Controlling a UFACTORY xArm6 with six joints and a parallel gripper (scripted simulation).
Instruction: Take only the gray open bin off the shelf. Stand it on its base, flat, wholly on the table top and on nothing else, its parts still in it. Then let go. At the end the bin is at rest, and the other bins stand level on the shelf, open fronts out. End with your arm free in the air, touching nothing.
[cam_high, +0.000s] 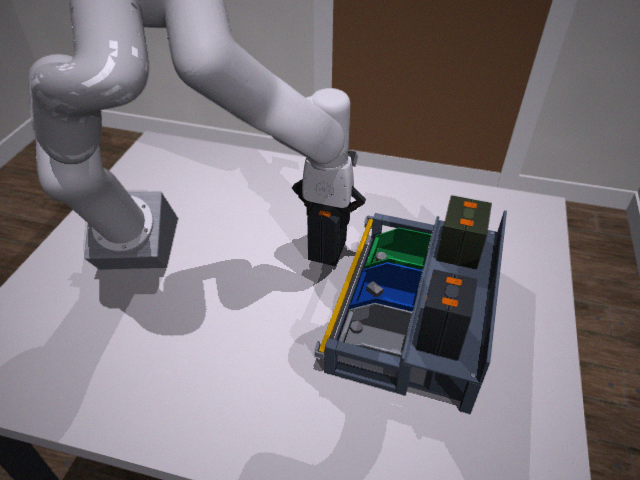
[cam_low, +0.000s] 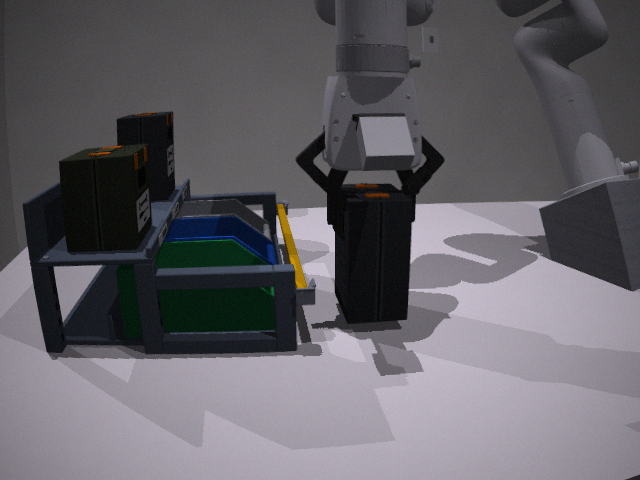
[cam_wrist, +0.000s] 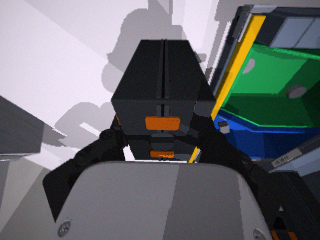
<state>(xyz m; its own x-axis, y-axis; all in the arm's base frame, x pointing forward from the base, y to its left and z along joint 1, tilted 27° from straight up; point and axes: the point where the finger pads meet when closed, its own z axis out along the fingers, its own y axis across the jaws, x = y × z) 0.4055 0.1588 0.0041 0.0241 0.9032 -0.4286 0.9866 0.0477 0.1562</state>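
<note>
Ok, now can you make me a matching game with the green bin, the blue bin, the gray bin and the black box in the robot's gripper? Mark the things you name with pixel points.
Things:
1. green bin (cam_high: 408, 241) (cam_low: 217, 304) (cam_wrist: 280, 75)
2. blue bin (cam_high: 400, 276) (cam_low: 206, 227) (cam_wrist: 250, 125)
3. gray bin (cam_high: 387, 322) (cam_low: 217, 207)
4. black box (cam_high: 323, 235) (cam_low: 379, 258) (cam_wrist: 150, 75) in the gripper (cam_high: 326, 214) (cam_low: 371, 211) (cam_wrist: 162, 108)

Places:
A. between two other bins
B. off the rack, beside its yellow bar (cam_high: 345, 289) (cam_low: 292, 248) (cam_wrist: 240, 65)
C. at the end of the row nearest the side camera
D. at the end of the row farthest from the side camera

Right pairs: 1-C, 2-A, 3-D, 4-B
</note>
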